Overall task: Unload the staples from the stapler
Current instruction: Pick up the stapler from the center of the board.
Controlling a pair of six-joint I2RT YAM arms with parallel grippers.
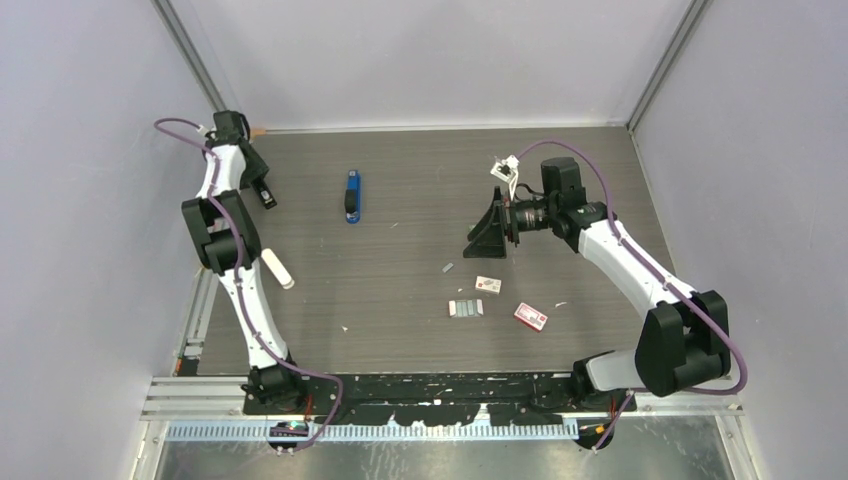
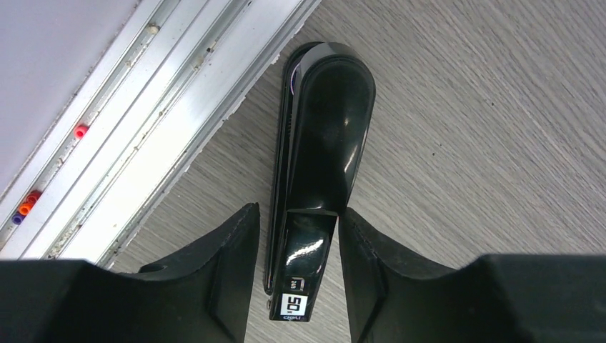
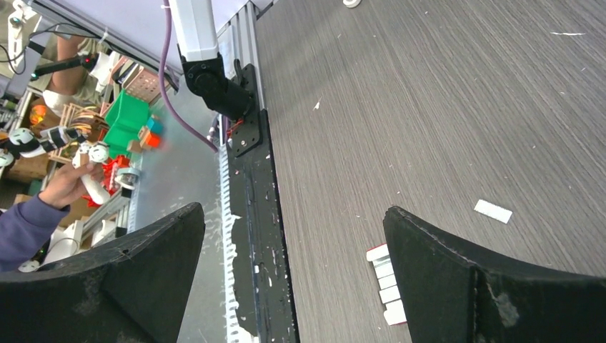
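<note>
Left wrist view. We see a black stapler (image 2: 321, 164) lying on the table (image 2: 486, 128) beside an aluminium rail (image 2: 164, 121). The left gripper (image 2: 298, 214) straddles its labelled end; one finger (image 2: 364, 271) touches it, the other sits just beside.

Black stapler (image 2: 325, 136) — white label (image 2: 295, 306) (near end) reads "50".

the overhead view is evenly and softly lit, with only faint shadows on the grey worktop (image 1: 400, 300) and no harsh glare. in the left wrist view, pale highlights gleam on the glossy black stapler (image 2: 329, 121), while the dark fingers (image 2: 229, 271) along the bottom edge look soft and out of focus. the right wrist view is bright, its upper left background slightly blurred and its bottom corners dim.
</note>
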